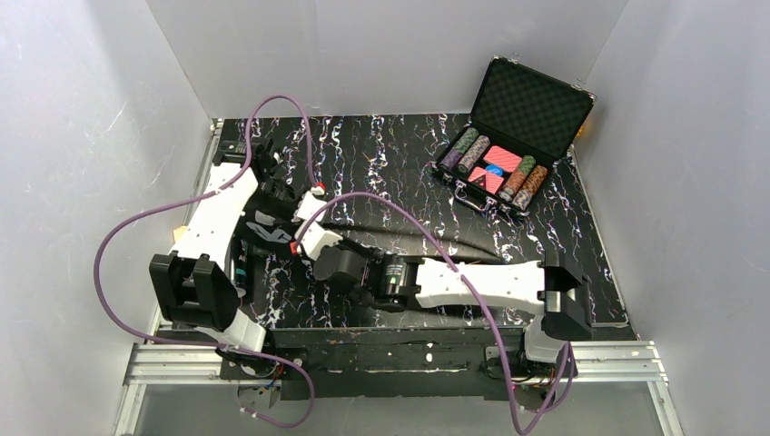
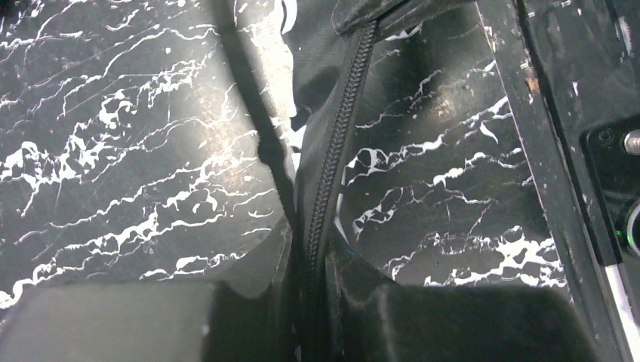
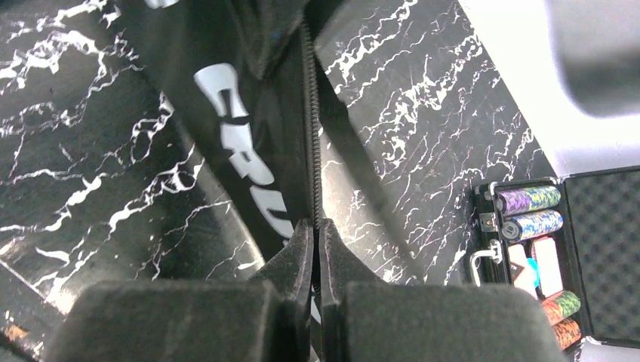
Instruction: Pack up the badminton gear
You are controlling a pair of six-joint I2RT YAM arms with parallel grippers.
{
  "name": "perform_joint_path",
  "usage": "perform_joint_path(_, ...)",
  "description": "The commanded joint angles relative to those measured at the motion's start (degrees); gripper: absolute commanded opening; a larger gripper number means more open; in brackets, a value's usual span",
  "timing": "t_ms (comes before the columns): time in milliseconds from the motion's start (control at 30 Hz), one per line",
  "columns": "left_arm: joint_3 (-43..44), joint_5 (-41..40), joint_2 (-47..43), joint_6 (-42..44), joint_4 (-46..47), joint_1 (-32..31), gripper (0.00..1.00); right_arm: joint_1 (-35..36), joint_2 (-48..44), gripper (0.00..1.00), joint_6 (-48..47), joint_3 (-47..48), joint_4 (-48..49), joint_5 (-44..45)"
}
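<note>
**Both hands pinch the bag's zip, well away from the case**

The bag (image 1: 409, 227) is held up by both hands. It sits well to the left of the open case (image 1: 508, 154) and nearer the arm bases than the case is. Both arms reach over the end of the bag that is farther from the case, and that end is largely hidden beneath them in the top view.

In the right wrist view the right hand (image 3: 315, 234) is closed on the bag's zip (image 3: 311, 136). Its two pads are pressed together with the zip's teeth running up from between them. White lettering (image 3: 241, 143) runs along the bag just beside the zip, on the side away from the case. Only part of the lettering can be read.

In the left wrist view the left hand (image 2: 311, 264) is also clamped on the zip (image 2: 332, 151), a finger tight on each side of the seam. The fabric rises in a ridge from the grip.

The case stands at the bench's far right corner with its lid up, and rows of coloured chips (image 1: 468, 150) lie in it. It is apart from the bag.
</note>
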Motion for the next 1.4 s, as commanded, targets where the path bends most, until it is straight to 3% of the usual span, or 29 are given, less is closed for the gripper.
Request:
perform_joint_path(0, 0.5, 0.9, -1.0, -1.5, -2.7, -0.2, 0.00, -0.8, -2.3, 0.01, 2.5, 3.7, 8.4, 2.4)
perform_joint_path(133, -1.8, 0.0, -3.0, -3.0, 0.1, -0.2, 0.00, -3.3, -6.7, 0.31, 9.6, 0.4, 3.4, -2.1)
perform_joint_path(233, -4.7, -0.2, -5.5, -5.1, 4.3, -0.2, 0.00, -7.3, -14.7, 0.43, 13.3, -8.2, 3.4, -10.6)
perform_joint_path(500, -13.0, 0.4, -14.3, -12.9, 17.3, -0.2, 0.00, -24.0, -30.8, 0.53, 35.7, -19.9, -4.7, -31.4)
perform_joint_path(633, -17.4, 0.5, -18.3, -12.7, 20.2, -0.3, 0.00, -27.7, -32.7, 0.57, 46.2, -25.6, 1.7, -39.2)
perform_joint_path(933, -19.9, -1.0, -20.9, -12.2, 21.3, -0.7, 0.00, -34.7, -28.2, 0.60, 54.4, -27.2, 6.4, -54.7)
perform_joint_path(1367, -21.3, -2.5, -21.3, -13.3, 21.5, -2.4, 0.00, -36.2, -23.2, 0.66, 63.0, -30.7, 12.5, -60.8)
